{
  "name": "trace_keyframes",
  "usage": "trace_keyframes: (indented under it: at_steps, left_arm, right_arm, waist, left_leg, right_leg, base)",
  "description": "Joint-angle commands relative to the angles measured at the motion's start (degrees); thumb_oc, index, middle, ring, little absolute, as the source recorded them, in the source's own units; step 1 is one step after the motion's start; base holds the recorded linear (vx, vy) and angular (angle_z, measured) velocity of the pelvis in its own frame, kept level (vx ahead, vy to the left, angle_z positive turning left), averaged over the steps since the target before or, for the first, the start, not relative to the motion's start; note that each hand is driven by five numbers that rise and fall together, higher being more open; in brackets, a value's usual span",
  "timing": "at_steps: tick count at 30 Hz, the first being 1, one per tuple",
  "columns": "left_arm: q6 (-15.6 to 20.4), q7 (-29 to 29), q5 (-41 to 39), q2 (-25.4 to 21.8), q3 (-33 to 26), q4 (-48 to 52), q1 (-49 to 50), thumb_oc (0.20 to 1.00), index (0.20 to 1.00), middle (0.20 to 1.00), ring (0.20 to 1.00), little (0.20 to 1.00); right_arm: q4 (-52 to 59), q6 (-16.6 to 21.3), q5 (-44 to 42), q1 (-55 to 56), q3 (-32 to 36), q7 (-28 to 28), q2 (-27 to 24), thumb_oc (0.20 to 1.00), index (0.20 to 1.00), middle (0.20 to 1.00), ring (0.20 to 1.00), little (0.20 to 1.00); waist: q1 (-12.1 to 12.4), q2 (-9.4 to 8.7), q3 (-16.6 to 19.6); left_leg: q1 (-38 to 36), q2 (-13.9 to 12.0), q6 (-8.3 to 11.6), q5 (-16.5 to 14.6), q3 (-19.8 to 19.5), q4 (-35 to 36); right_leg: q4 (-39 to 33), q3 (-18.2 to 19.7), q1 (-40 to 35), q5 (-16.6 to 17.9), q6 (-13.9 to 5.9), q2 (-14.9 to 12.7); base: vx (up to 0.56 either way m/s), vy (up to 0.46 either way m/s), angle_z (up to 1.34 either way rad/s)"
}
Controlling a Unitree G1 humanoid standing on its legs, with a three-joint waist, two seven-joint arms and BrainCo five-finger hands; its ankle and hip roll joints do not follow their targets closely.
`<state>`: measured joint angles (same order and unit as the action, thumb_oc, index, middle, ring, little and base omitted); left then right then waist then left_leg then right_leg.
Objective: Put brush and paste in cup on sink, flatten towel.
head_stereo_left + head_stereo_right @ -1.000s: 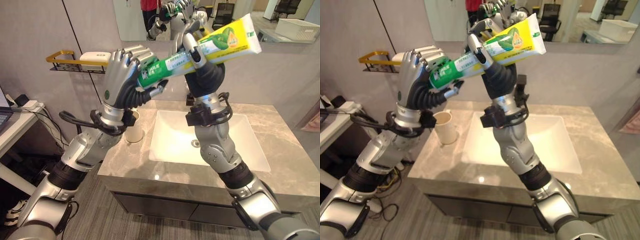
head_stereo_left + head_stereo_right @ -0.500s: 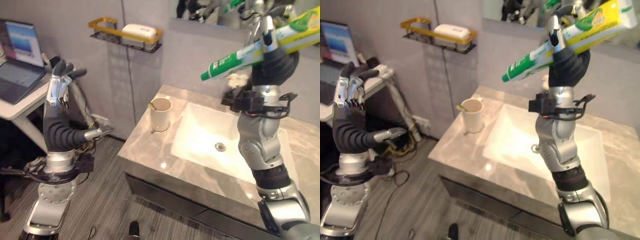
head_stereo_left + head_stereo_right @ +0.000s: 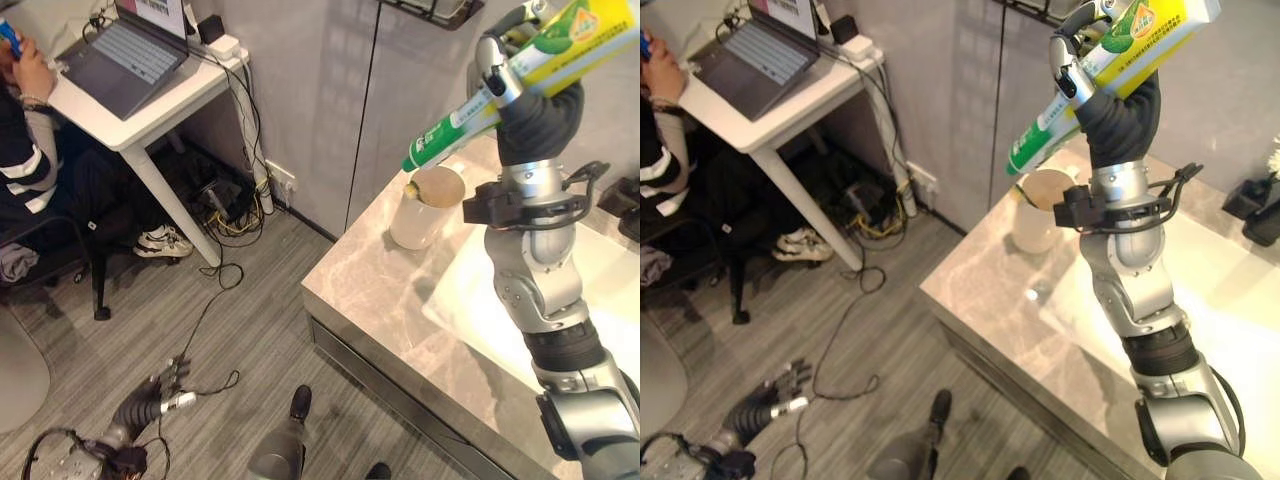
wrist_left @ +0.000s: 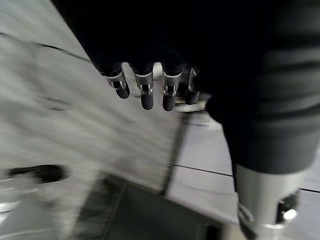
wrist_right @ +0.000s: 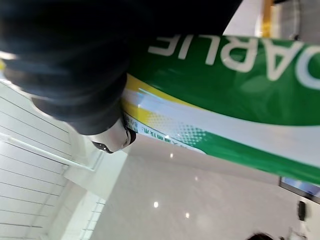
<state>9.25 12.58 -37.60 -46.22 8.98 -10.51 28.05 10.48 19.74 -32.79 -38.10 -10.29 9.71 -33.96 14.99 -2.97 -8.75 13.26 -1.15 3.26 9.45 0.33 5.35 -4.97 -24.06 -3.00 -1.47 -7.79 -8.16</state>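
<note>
One tube (image 3: 500,95) is all I carry: my right hand (image 3: 525,95) is clamped round its middle, holding it high above the bench (image 3: 385,290), with the capped end slanting down toward the cup (image 3: 427,205). My left hand (image 3: 160,385) hangs low and far off to the left, at about bench height, fingers loose and straight with nothing in them.

Risks as I judge them: the tube is long and the cup's mouth is narrow, so if I come down at this slant the cap could strike the rim and tip the cup, which stands near the bench's left edge. Something already pokes out of the cup, probably the brush, and it could block the way in. A soft tube may also buckle in my grip.

It looks large, green toward the cap and yellow and white toward the flat crimped end, glossy, and fairly full
</note>
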Motion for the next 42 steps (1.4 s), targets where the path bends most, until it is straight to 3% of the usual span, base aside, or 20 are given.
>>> trace_keyframes:
  at_steps: [1,8,17,19,21,22,23,25,26,27,31,33,34,35,37,39,42]
  left_arm:
    - [-0.3,1.5,0.6,1.8,0.6,1.3,-0.4,1.0,1.0,1.0,1.0,1.0]
    - [-1.0,1.0,1.9,4.0,2.9,-0.6,-1.2,1.0,1.0,1.0,1.0,1.0]
    - [-1.7,0.8,1.3,7.1,4.9,-2.6,-3.6,1.0,1.0,1.0,1.0,1.0]
    - [-1.5,0.5,1.6,7.9,4.9,-4.5,-4.3,1.0,1.0,1.0,1.0,1.0]
    - [-1.4,0.0,3.0,7.6,5.7,-6.6,-6.6,1.0,1.0,1.0,1.0,1.0]
    - [-1.3,-0.2,4.1,7.2,7.0,-7.2,-8.2,1.0,1.0,1.0,1.0,1.0]
    - [-1.1,-0.2,4.4,7.7,7.3,-7.2,-8.8,1.0,1.0,1.0,1.0,1.0]
    - [-1.2,-0.3,5.5,9.2,7.1,-7.2,-9.4,1.0,1.0,1.0,1.0,1.0]
    - [-1.5,-0.3,7.0,9.7,7.9,-8.8,-11.1,1.0,1.0,1.0,1.0,1.0]
    - [-1.8,-0.4,7.2,10.5,7.8,-9.3,-11.3,1.0,1.0,1.0,1.0,1.0]
    - [-2.0,0.4,10.0,12.3,9.2,-9.7,-11.3,1.0,1.0,1.0,1.0,1.0]
    - [-1.9,0.0,11.6,12.6,9.2,-9.4,-11.5,1.0,1.0,1.0,1.0,1.0]
    - [-2.1,0.5,11.3,12.4,8.9,-9.2,-11.8,1.0,1.0,1.0,1.0,1.0]
    - [-2.1,0.8,11.4,12.7,8.4,-8.9,-11.4,1.0,1.0,1.0,1.0,1.0]
    - [-1.9,0.8,12.3,12.6,8.3,-8.6,-11.1,1.0,1.0,1.0,1.0,1.0]
    - [-1.8,0.9,12.5,12.6,7.6,-9.0,-10.0,1.0,1.0,1.0,1.0,1.0]
    - [-1.8,1.0,13.0,11.6,7.6,-8.2,-9.4,1.0,1.0,1.0,1.0,1.0]
  right_arm:
    - [2.0,2.9,-1.3,-5.3,1.4,0.7,-3.2,0.2,0.2,0.2,0.2,0.2]
    - [1.2,2.8,-2.0,-10.1,-1.3,1.7,-4.2,0.2,0.2,0.2,0.2,0.2]
    - [1.9,1.2,-2.5,-14.6,-5.9,-0.3,0.6,0.2,0.2,0.2,0.2,0.2]
    - [1.2,0.5,-2.2,-14.4,-6.7,-1.0,1.1,0.2,0.2,0.2,0.2,0.2]
    - [1.2,-0.3,-0.6,-12.9,-6.0,-1.2,0.0,0.2,0.2,0.2,0.2,0.2]
    - [1.2,-0.7,0.6,-12.8,-5.6,-1.1,-1.1,0.2,0.2,0.2,0.2,0.2]
    - [1.1,-0.7,0.6,-12.7,-5.4,-1.1,-1.3,0.2,0.2,0.2,0.2,0.2]
    - [0.4,-0.7,-0.6,-12.3,-5.1,-1.4,-0.6,0.2,0.2,0.2,0.2,0.2]
    - [1.7,-0.8,-1.3,-10.4,-4.1,-2.3,-2.0,0.2,0.2,0.2,0.2,0.2]
    - [2.0,-0.9,-1.5,-9.7,-3.8,-2.6,-2.5,0.2,0.2,0.2,0.2,0.2]
    - [-0.1,-1.0,-3.3,-10.8,-4.3,-3.0,-3.7,0.2,0.2,0.2,0.2,0.2]
    - [-0.9,-1.5,-3.3,-11.8,-4.9,-3.0,-4.2,0.2,0.2,0.2,0.2,0.2]
    - [-0.2,-2.0,-3.0,-11.8,-4.9,-3.1,-5.6,0.2,0.2,0.2,0.2,0.2]
    - [0.0,-2.7,-2.7,-11.5,-5.1,-3.3,-5.5,0.2,0.2,0.2,0.2,0.2]
    - [0.3,-2.8,-1.9,-12.0,-5.1,-3.2,-5.4,0.2,0.2,0.2,0.2,0.2]
    - [-0.2,-2.8,-1.3,-11.4,-4.8,-3.0,-4.9,0.2,0.2,0.2,0.2,0.2]
    - [-1.3,-3.3,-1.7,-10.1,-4.7,-3.3,-3.9,0.2,0.2,0.2,0.2,0.2]
  waist:
    - [-0.6,-1.0,2.5]
    - [-1.7,-1.42,3.0]
    - [-3.6,-1.51,4.5]
    - [-4.1,-1.07,3.9]
    - [-5.6,-0.15,2.8]
    - [-6.7,0.27,2.4]
    - [-6.8,0.46,2.4]
    - [-6.2,-0.03,2.5]
    - [-7.0,-0.45,2.5]
    - [-7.1,-0.49,2.6]
    - [-7.7,-0.21,1.9]
    - [-7.5,-0.02,0.8]
    - [-8.4,-0.97,0.3]
    - [-8.2,-1.58,0.1]
    - [-8.3,-2.18,0.5]
    - [-9.1,-1.1,1.8]
    - [-9.5,-0.54,3.2]
  left_leg:
    - [-3.8,-3.8,3.69,-2.7,2.8,-0.3]
    - [-4.7,-4.2,3.43,-3.2,4.5,-0.3]
    - [-9.2,-5.6,3.11,-4.2,7.5,-0.3]
    - [-10.5,-6.2,2.72,-4.0,7.5,-0.3]
    - [-10.7,-6.8,2.15,-3.6,5.3,-0.3]
    - [-10.3,-7.0,1.88,-3.1,4.1,-0.3]
    - [-10.0,-7.2,2.04,-2.7,3.9,-0.3]
    - [-9.4,-7.8,3.15,-1.8,3.7,-0.3]
    - [-7.2,-9.6,4.96,1.0,2.3,-0.3]
    - [-6.7,-10.2,5.57,1.5,1.5,-0.3]
    - [-5.4,-12.4,6.64,4.2,1.2,-0.7]
    - [-4.3,-11.7,6.25,4.1,1.9,-3.6]
    - [-3.3,-10.1,4.11,0.0,6.2,-10.4]
    - [-4.0,-7.1,2.67,-3.7,4.8,-14.7]
    - [-4.7,-3.3,0.97,-8.0,4.2,-15.9]
    - [-8.8,-2.3,-0.31,-8.2,5.0,-10.1]
    - [-10.4,-0.9,-0.77,-7.7,4.5,-6.0]
  right_leg:
    - [0.0,2.1,4.0,9.5,-4.66,-6.2]
    - [0.0,3.7,4.7,10.0,-4.74,-6.1]
    - [0.0,7.3,3.5,10.1,-3.89,-4.9]
    - [2.9,9.2,3.2,8.9,-2.95,-3.6]
    - [8.8,15.5,4.2,4.1,-2.43,-1.6]
    - [10.9,20.3,4.6,1.6,-2.35,0.1]
    - [11.2,21.9,5.0,0.7,-1.99,0.6]
    - [8.5,21.0,3.6,0.2,-0.38,1.0]
    - [6.6,21.7,2.4,-0.3,0.81,4.0]
    - [5.8,20.7,1.9,-0.2,1.11,4.8]
    - [1.2,18.6,-1.3,1.1,2.66,7.3]
    - [0.6,18.2,-1.6,1.8,3.15,6.9]
    - [0.8,17.7,-0.5,2.7,3.65,5.8]
    - [1.1,18.1,0.3,3.3,4.0,5.4]
    - [0.7,18.3,0.5,3.8,4.19,4.9]
    - [1.1,18.2,1.1,3.6,3.6,5.8]
    - [0.7,17.7,1.7,4.6,2.58,4.7]
  base:
    - [0.01,0.043,-0.1]
    - [0.01,0.031,-0.2]
    - [-0.03,-0.004,-0.22]
    - [-0.07,-0.084,-0.23]
    - [-0.09,-0.082,-0.04]
    - [-0.12,-0.052,0.25]
    - [-0.14,-0.078,0.66]
    - [-0.17,-0.255,0.59]
    - [-0.16,-0.412,0.2]
    - [-0.14,-0.432,0.47]
    - [-0.1,-0.208,0.77]
    - [-0.2,-0.066,0.21]
    - [-0.26,-0.069,0.02]
    - [-0.23,-0.052,0.01]
    - [-0.06,0.03,0.08]
    - [0.04,0.144,0.21]
    - [0.05,0.149,0.22]
